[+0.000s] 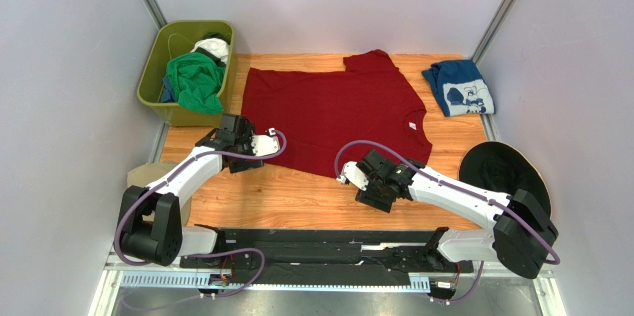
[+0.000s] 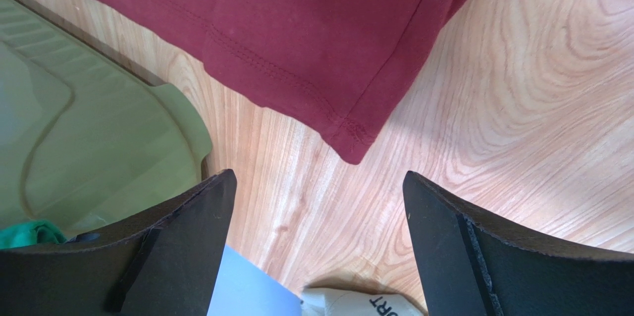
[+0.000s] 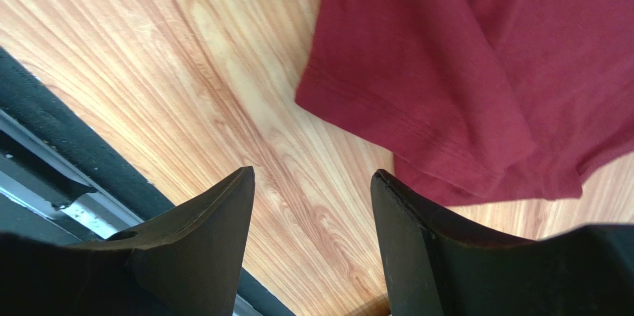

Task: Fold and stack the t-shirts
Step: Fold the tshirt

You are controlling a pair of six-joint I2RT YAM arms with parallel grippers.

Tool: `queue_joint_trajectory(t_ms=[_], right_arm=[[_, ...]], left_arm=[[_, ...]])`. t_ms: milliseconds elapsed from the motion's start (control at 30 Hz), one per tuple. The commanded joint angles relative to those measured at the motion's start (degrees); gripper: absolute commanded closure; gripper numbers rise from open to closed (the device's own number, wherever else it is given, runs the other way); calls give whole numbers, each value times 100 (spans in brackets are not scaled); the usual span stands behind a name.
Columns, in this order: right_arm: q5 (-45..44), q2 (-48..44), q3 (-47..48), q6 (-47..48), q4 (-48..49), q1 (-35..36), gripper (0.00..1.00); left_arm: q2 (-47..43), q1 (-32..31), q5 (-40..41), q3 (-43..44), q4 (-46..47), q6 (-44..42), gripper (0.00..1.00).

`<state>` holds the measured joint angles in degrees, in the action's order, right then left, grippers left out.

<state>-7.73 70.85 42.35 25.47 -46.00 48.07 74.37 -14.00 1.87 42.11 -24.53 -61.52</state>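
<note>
Red t-shirt [image 1: 327, 112] flat, unfolded, mid-counter [image 1: 298, 197]. Left end effector [image 2: 316, 182] apart, empty; shirt's hem corner at 12 o'clock. Right end effector [image 3: 312, 178] apart, empty; sleeve at 1 o'clock. Step, likely: reaching for first fold. Next: lower both, pinch near edge.

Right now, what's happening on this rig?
Two arms are working a dark red t-shirt, spread flat on the table. Both grippers are open and empty: the left gripper is over bare wood by a hem corner, and the right gripper is beside a sleeve. A navy t-shirt lies folded at the far right. A green t-shirt is in the bin.
</note>
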Motion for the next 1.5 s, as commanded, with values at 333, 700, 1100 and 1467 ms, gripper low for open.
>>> queue_joint_trajectory(t_ms=[333,700,1100,1467], right_arm=[[219,596,142,362,653,97,42],[236,1062,204,608,873,0,51],[149,1484,467,748,961,-88,74],[149,1283,740,626,487,-96,100]], left_arm=[[87,143,-152,96,-43,-300,11],[254,205,-152,26,72,-343,12],[271,249,-152,-36,142,-387,13],[105,275,-301,-168,46,-343,14]])
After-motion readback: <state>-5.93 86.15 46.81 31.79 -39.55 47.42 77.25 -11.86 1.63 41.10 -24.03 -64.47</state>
